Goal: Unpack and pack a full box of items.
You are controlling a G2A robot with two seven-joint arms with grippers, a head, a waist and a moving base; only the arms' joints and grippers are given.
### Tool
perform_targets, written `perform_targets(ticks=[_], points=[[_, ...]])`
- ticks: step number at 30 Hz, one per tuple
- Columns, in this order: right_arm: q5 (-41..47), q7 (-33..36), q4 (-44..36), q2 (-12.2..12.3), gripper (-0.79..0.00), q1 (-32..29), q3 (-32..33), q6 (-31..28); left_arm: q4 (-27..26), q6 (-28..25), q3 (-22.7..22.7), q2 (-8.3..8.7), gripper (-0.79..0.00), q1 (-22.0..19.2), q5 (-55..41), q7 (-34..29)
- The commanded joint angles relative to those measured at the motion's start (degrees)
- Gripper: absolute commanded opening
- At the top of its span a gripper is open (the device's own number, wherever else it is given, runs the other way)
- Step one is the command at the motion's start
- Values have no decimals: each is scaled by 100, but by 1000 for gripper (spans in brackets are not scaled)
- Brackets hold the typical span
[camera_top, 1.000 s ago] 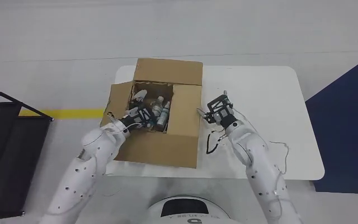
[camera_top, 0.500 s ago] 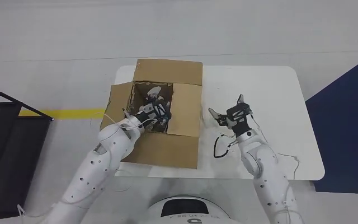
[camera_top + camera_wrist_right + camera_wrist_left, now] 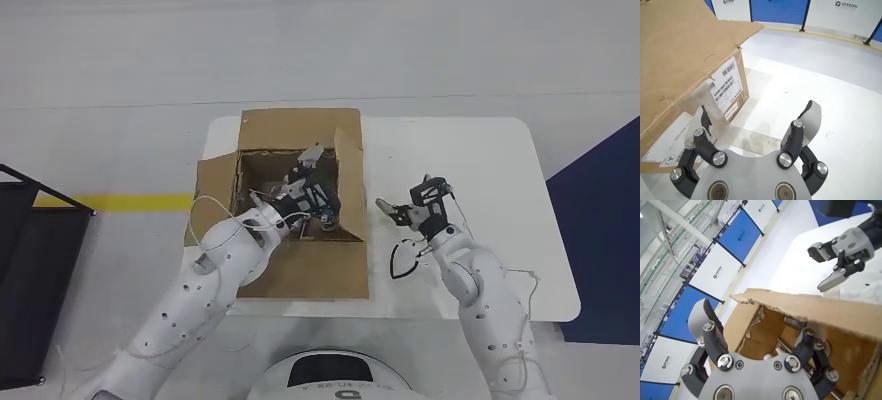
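Cardboard box standing on the white table, mouth up, three flaps folded out, the right-hand one raised; footprint close to square from above, so no clear long axis; labelled side wall facing the robot's right. Judged stiff in the walls but weak at the flaps, with the raised right-hand flap ragged along its edge and likely to bend or tear; probably heavy while loaded, so better taken by the walls or from beneath than by any flap. Inside the box, white-capped items lying low; seemingly small, rigid and smooth, so likely slippery; best pinched across the body, not the cap. Left gripper inside the box mouth, hard by the right-hand flap, fingers spread wide and pinching nothing; one finger close under that flap's torn edge, touching or not impossible to say. Right gripper outside the box, beyond the same flap and apart from it, over bare table; fingers spread, empty.
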Motion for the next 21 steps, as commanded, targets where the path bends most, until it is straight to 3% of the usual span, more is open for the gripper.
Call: perform_targets(ticks=[1,7,13,21], points=[[18,-156,-119,12,0,-194,93,86,-19,65,83,-40,0,-68,-119,-46],[288,-891,-426,39,0,-803,382,193,320,-9,449,-171,0,-441,-89,-340],[510,-1494,-738,28,0,-1418,606,686,879,-102,821,-315,0,-762,-113,-400],[903,-2360,-1054,-25,0,-2047,785,1395,1028,56,905,-429,0,-921,-253,-313]])
